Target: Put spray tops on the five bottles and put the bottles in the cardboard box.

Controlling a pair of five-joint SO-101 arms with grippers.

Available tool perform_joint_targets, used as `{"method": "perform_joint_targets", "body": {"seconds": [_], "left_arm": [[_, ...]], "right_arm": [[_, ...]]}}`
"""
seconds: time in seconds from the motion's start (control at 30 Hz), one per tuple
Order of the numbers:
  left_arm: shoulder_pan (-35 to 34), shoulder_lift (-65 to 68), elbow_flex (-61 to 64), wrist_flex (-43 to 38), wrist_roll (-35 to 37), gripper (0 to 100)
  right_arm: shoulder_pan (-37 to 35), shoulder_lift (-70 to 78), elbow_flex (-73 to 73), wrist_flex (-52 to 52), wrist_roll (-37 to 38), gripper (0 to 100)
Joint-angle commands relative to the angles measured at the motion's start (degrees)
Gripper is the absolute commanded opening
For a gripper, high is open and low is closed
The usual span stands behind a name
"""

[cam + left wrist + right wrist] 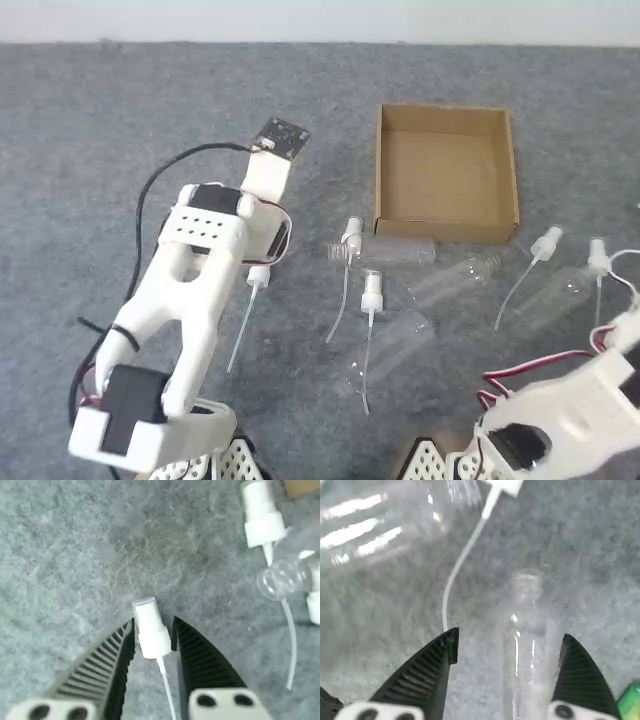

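Straddling a clear plastic bottle [530,630] that lies on the grey carpet [600,555], the right gripper [510,634] is spread wide, its ribbed black jaws apart from the bottle's sides. The bottle's base is cut off at the frame edge. The left gripper [153,621] is part open above a white spray top [150,637] on the carpet, the thin tube trailing between the jaws. Farther on, other bottles [400,250] and loose tops [372,290] lie scattered, the clear walls hard to trace against the pile. Beyond them sits the square cardboard box [447,231], with a broad stretch of carpet to its left.
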Motion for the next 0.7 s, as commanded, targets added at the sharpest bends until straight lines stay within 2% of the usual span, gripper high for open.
{"method": "perform_joint_targets", "body": {"seconds": [0.0,0.33,0.67], "left_arm": [[-1.32,-3.08,1.89,-6.24,-1.14,11],[-7.38,2.81,0.66,-7.65,-3.25,11],[-7.74,3.43,0.84,-7.82,-3.25,11]], "right_arm": [[1.71,-2.07,-1.67,-0.13,3.52,26.4],[1.8,4.53,-1.67,-6.37,1.23,26.3],[1.54,9.54,-1.67,-10.42,-0.18,25.1]]}}
